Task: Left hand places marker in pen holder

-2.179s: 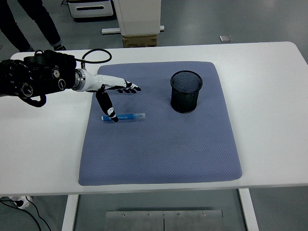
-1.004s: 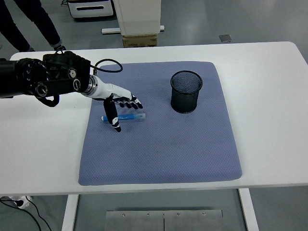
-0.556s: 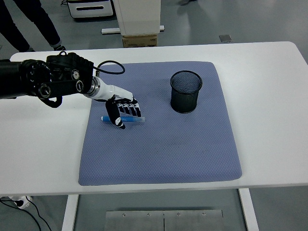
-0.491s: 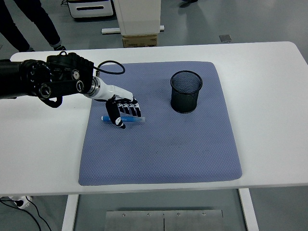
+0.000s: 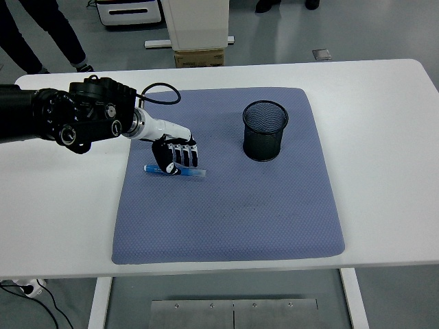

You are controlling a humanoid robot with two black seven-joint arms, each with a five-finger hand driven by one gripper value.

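Flat on the mat (image 5: 226,205), blue marker (image 5: 180,171).

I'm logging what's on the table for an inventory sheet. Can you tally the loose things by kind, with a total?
Markers: 1, the blue marker under the left hand
Pen holders: 1, the black mesh pen holder
Mats: 1, the blue-grey mat
Total: 3

A blue marker (image 5: 175,170) lies on a dimpled blue-grey mat (image 5: 233,205), near a black mesh pen holder (image 5: 265,130).
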